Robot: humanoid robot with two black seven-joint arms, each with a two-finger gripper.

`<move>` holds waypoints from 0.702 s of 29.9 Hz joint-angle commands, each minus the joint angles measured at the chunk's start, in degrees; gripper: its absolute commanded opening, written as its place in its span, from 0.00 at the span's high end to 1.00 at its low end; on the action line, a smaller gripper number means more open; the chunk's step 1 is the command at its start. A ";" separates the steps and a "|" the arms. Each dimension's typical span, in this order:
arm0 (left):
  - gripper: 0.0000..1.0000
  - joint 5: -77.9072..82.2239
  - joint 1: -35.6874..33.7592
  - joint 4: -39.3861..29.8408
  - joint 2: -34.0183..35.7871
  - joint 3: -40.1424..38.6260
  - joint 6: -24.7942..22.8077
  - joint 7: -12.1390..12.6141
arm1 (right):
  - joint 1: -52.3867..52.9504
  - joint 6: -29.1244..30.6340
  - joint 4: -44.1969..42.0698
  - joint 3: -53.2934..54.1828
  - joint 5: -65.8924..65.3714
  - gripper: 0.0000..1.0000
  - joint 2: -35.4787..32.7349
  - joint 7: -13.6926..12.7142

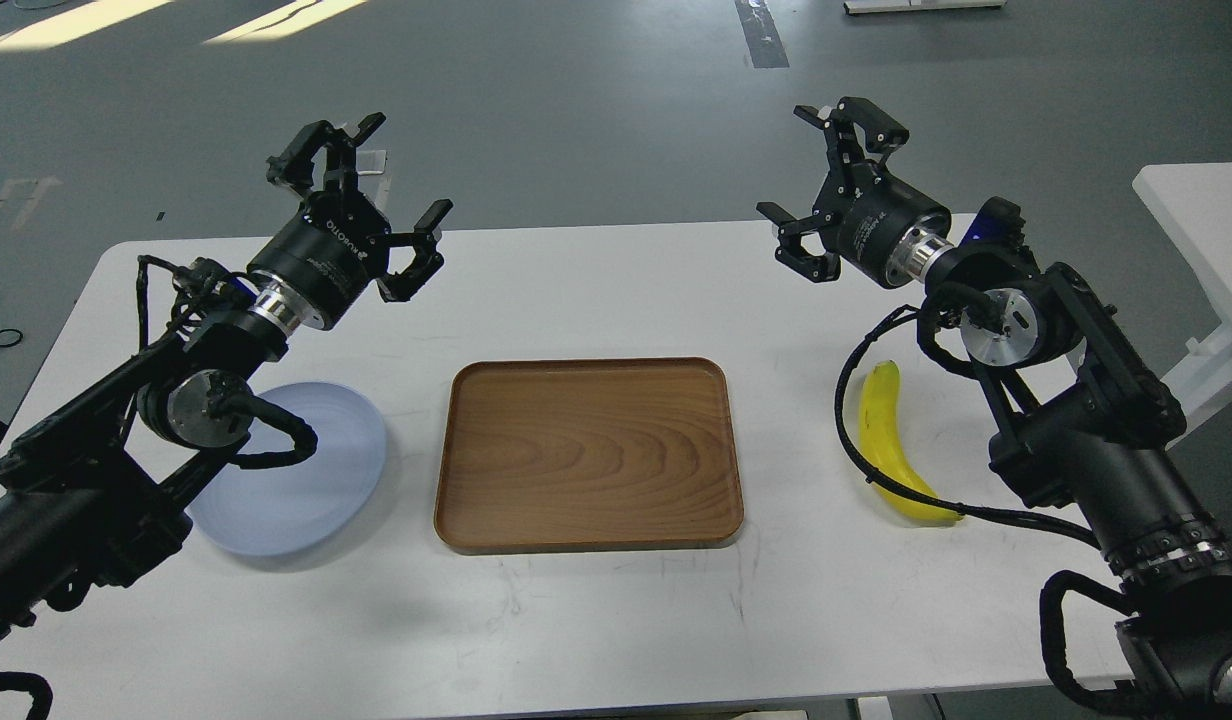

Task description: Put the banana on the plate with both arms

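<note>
The left tool point(361, 190) is up in the air with its fingers spread wide, and it holds nothing. The right tool point(826, 180) is up too, fingers spread wide and empty. The banana point(891, 445) lies flat on the white table point(616, 620), down below the right tool and just beside that arm. The plate point(321, 470) sits on the table below the left tool, partly hidden under the left arm. A brown wooden tray point(588, 452) lies between them, down from both tools.
</note>
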 commanded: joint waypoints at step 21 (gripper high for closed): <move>0.02 -0.40 2.38 -1.22 3.03 -0.88 -0.71 -1.11 | -2.70 8.22 5.45 -1.45 0.03 0.00 -1.73 -0.09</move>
